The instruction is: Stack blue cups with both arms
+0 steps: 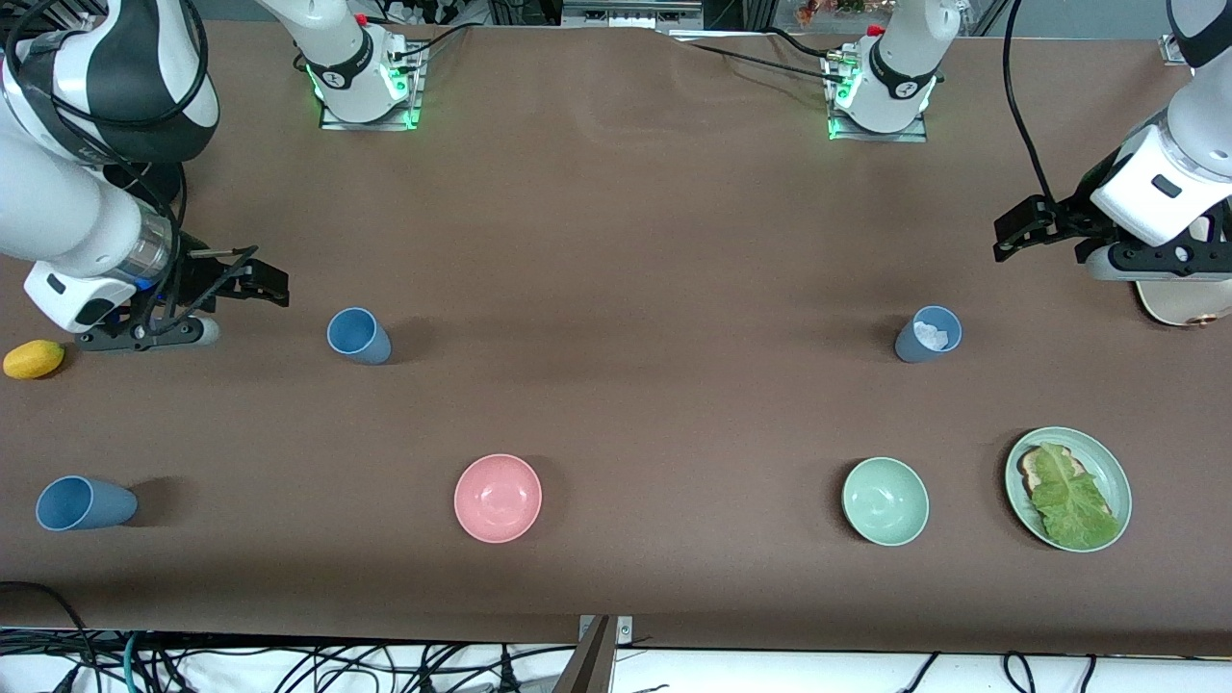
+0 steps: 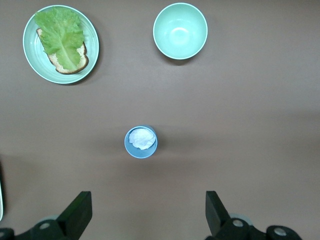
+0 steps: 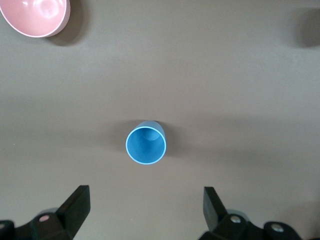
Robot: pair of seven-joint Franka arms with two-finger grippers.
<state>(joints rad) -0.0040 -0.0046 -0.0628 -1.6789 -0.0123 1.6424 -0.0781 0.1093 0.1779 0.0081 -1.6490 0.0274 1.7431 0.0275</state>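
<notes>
A mid-blue cup [image 1: 358, 335] stands empty toward the right arm's end of the table and shows in the right wrist view [image 3: 145, 143]. A paler grey-blue cup [image 1: 929, 334] with something white inside stands toward the left arm's end and shows in the left wrist view [image 2: 141, 142]. A third blue cup [image 1: 85, 503] sits nearer the front camera at the right arm's end. My right gripper [image 1: 260, 279] [image 3: 146, 200] is open and empty, above the table beside the mid-blue cup. My left gripper [image 1: 1020, 234] [image 2: 148, 202] is open and empty, above the table beside the grey-blue cup.
A pink bowl [image 1: 498, 498] [image 3: 35, 17] and a pale green bowl [image 1: 885, 501] [image 2: 180, 30] sit nearer the front camera. A green plate [image 1: 1107, 460] [image 2: 92, 55] holds bread and lettuce. A yellow fruit [image 1: 34, 359] lies under the right arm. A tan object [image 1: 1179, 306] lies under the left arm.
</notes>
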